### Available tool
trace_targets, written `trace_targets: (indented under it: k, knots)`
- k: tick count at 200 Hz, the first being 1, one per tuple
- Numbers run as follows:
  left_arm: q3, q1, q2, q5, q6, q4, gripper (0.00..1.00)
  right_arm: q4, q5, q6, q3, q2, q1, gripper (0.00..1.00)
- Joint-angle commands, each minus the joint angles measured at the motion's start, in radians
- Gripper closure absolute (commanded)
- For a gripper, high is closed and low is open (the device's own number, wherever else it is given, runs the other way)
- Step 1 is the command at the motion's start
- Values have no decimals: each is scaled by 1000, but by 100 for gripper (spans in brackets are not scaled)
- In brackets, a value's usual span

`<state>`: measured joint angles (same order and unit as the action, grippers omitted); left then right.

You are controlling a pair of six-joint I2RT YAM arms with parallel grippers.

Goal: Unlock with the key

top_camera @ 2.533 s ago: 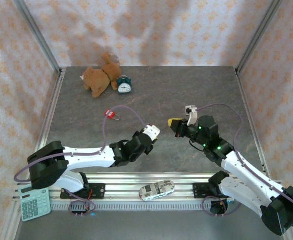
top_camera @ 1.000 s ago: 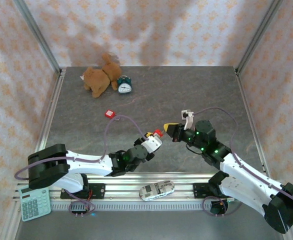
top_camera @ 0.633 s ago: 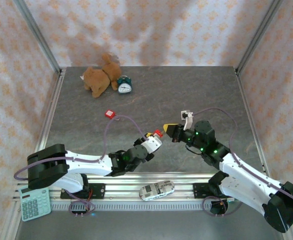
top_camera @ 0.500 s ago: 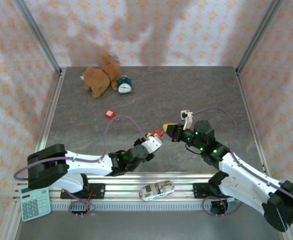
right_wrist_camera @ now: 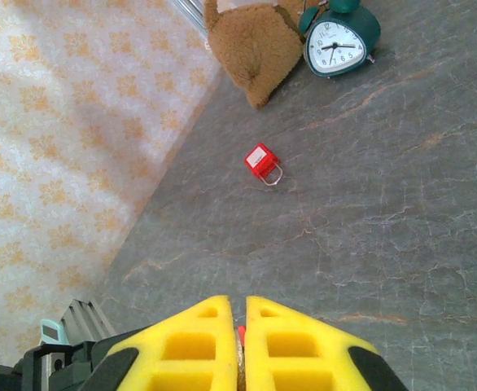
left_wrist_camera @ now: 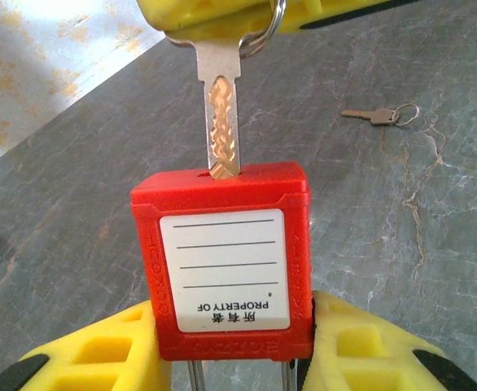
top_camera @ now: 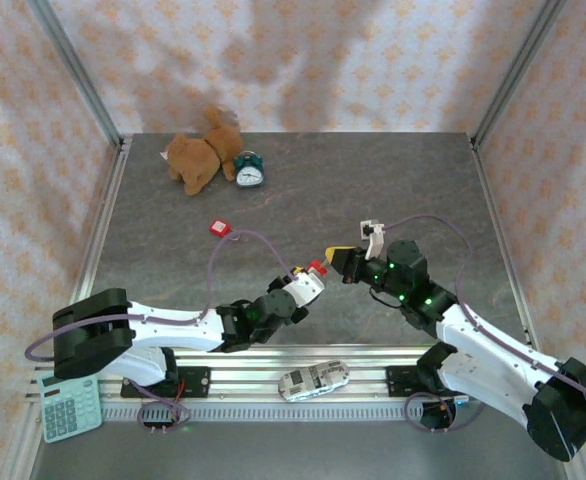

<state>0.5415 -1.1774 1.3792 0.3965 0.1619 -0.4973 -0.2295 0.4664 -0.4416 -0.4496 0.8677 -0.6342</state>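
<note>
My left gripper [left_wrist_camera: 230, 346] is shut on a red padlock [left_wrist_camera: 222, 261] with a white label, held off the table between the yellow fingers [left_wrist_camera: 92, 358], its shackle pointing down. My right gripper [right_wrist_camera: 239, 326] is shut on a silver key [left_wrist_camera: 222, 122] on a ring. The key's tip sits at the slot in the padlock's top face. In the top view the left gripper [top_camera: 308, 281] and the right gripper [top_camera: 339, 258] meet near the table's middle front, with the padlock [top_camera: 318, 267] between them.
A second red padlock [top_camera: 219, 228] lies on the table to the back left. A loose key [left_wrist_camera: 378, 116] lies farther out. A teddy bear [top_camera: 201, 155] and a green clock [top_camera: 249, 171] stand at the back. A calculator [top_camera: 69, 405] and a silver-white packet [top_camera: 313, 380] rest by the arm bases.
Since the earliest frame the two grippers have come together, bringing key and padlock end to end. Over the last second hardly anything has moved.
</note>
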Motion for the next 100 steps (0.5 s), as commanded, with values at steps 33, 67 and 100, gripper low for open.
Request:
trace_targets:
  k: [33, 67, 100]
  knots:
    - [37, 1, -52, -1, -19, -22, 66, 8, -15, 35, 21, 11, -10, 92]
    - [47, 2, -46, -2, -22, -14, 66, -26, 20, 15, 31, 38, -17, 92]
    - [67, 8, -35, -7, -34, -11, 67, -17, 23, 47, 29, 49, -47, 92]
